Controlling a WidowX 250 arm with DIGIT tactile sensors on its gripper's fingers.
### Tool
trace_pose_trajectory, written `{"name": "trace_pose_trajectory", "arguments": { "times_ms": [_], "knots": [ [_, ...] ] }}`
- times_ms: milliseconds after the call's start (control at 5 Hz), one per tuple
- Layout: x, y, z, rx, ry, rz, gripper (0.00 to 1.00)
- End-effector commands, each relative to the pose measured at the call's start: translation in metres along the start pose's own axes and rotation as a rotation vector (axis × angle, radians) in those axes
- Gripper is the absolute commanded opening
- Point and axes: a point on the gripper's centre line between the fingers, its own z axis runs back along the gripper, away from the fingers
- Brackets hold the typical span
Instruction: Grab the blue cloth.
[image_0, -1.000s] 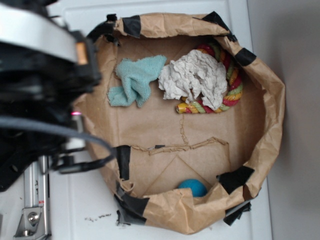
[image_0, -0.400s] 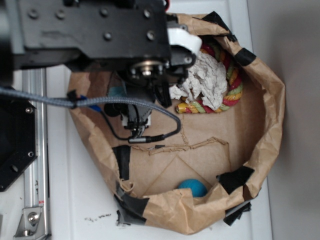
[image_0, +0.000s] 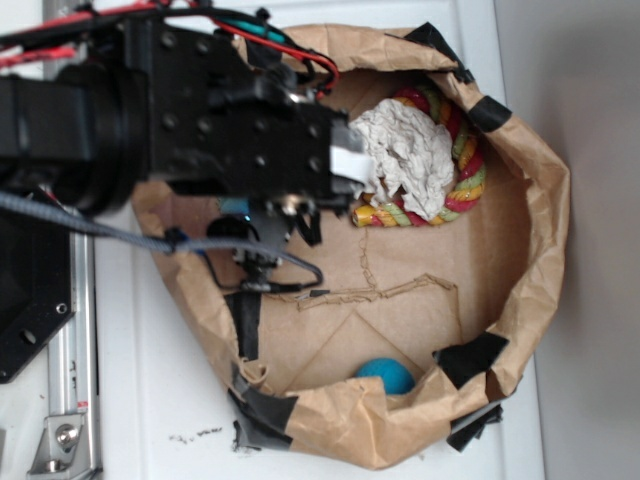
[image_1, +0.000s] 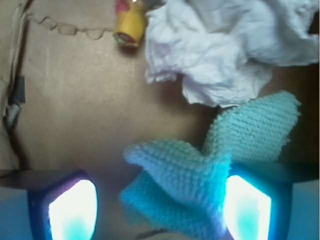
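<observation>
The hand (image_1: 160, 205) is spread open, its two fingers (image_1: 72, 210) glowing at the bottom corners of the wrist view, with the blue cloth (image_1: 200, 175) bunched between them, closer to the one on the right side of that picture. The cloth lies on the floor of the paper bag (image_0: 520, 250), in its upper left part, almost wholly hidden under the arm in the exterior view, where only a scrap of teal shows. Just beside it, touching or nearly so at one corner, sits the white rag (image_1: 225, 55), which rests partly on the coloured rope (image_0: 465, 170). A blue ball (image_0: 385, 375) lies well apart at the bag's far end. To grab well, the hand should probably shift slightly so the raised fold sits centred between the fingers, then sink until the tips reach the paper floor before closing. The risk seems to be pinching only a thin edge, or catching the white rag's nearby corner.
</observation>
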Motion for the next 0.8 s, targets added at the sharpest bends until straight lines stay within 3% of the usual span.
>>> {"name": "trace_pose_trajectory", "arguments": {
  "times_ms": [0,600],
  "knots": [
    [0.001,0.009,0.000,0.014,-0.050,0.007,0.00],
    [-0.010,0.022,0.008,0.042,-0.045,0.091,0.00]
  ]
}}
